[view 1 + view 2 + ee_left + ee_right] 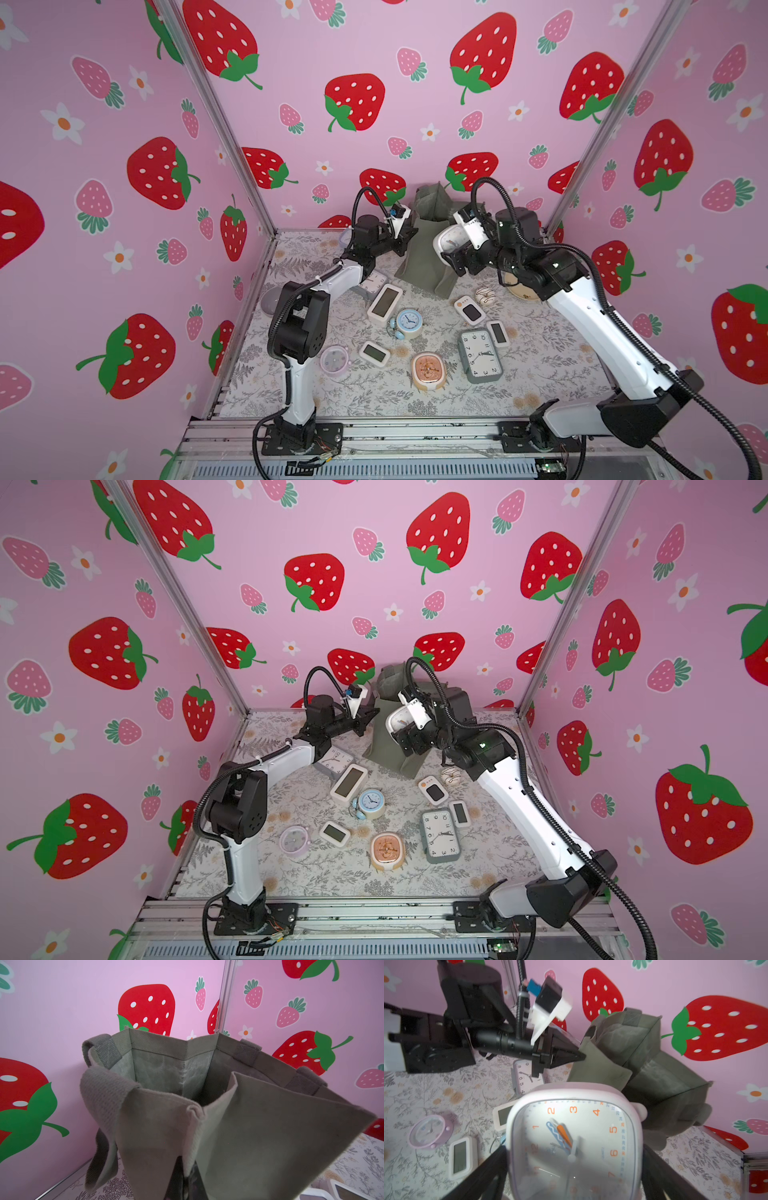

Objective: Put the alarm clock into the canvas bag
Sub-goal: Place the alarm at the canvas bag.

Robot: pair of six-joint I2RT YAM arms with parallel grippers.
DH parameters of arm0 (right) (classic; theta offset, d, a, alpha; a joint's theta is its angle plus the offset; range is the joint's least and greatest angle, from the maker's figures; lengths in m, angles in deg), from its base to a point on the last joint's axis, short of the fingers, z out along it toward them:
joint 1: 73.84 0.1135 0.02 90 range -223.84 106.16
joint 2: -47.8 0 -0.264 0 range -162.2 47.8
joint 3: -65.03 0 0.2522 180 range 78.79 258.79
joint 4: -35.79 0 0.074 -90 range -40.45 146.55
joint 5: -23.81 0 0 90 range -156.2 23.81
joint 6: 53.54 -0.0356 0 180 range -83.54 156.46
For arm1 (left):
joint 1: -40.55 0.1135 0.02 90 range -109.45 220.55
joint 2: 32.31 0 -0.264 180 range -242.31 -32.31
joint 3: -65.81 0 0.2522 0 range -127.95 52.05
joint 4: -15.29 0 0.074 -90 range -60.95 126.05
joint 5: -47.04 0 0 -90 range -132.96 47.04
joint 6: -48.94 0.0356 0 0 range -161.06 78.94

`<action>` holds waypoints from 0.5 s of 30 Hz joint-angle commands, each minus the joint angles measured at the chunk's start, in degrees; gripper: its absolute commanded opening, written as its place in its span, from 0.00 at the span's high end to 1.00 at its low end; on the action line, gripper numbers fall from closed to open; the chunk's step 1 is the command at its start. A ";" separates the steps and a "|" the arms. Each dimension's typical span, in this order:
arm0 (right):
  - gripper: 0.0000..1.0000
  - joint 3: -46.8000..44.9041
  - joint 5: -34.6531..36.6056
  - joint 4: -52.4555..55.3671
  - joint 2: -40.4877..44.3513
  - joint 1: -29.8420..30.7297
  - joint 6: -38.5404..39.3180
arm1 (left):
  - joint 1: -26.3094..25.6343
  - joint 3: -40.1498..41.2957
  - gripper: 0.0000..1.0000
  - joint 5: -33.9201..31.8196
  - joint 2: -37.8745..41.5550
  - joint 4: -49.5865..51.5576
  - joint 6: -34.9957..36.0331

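In the right wrist view the white rounded-square plastic alarm clock (571,1126) with orange numerals runs off the picture's edge, its dial blurred, and the black fingers (483,1174) of the right gripper (575,1149) flanking it are cut off too. In the left wrist view the grey-green canvas bag (259,1126) covers nearly all of the left gripper (188,1182), leaving dark slivers, and the bag's depth is too dark to read. In a top view the right arm (582,316) hides most of a tan round thing (521,291), unidentifiable, and the left arm (332,278) overlaps a grey square clock (372,286).
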 commanded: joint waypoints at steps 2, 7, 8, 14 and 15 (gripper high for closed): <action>0.20 4.96 -2.60 -5.58 -3.34 -3.65 -1.18 | -0.67 -0.81 1.00 0.04 -0.65 0.73 2.14; 0.20 13.22 0.29 -4.13 -11.85 -6.64 -2.09 | -0.71 -0.73 1.00 -0.32 -0.34 0.68 2.28; 0.20 14.96 1.29 -3.64 -13.78 -6.91 -2.10 | -0.76 -0.75 1.00 -0.41 -0.25 0.69 2.29; 0.20 25.33 3.54 -1.32 -24.63 -9.04 -3.02 | -0.76 -0.53 1.00 -0.69 -0.12 0.68 2.60; 0.20 27.02 3.72 -0.58 -26.32 -9.16 -3.02 | -0.74 -0.65 1.00 -0.71 -0.07 0.76 2.57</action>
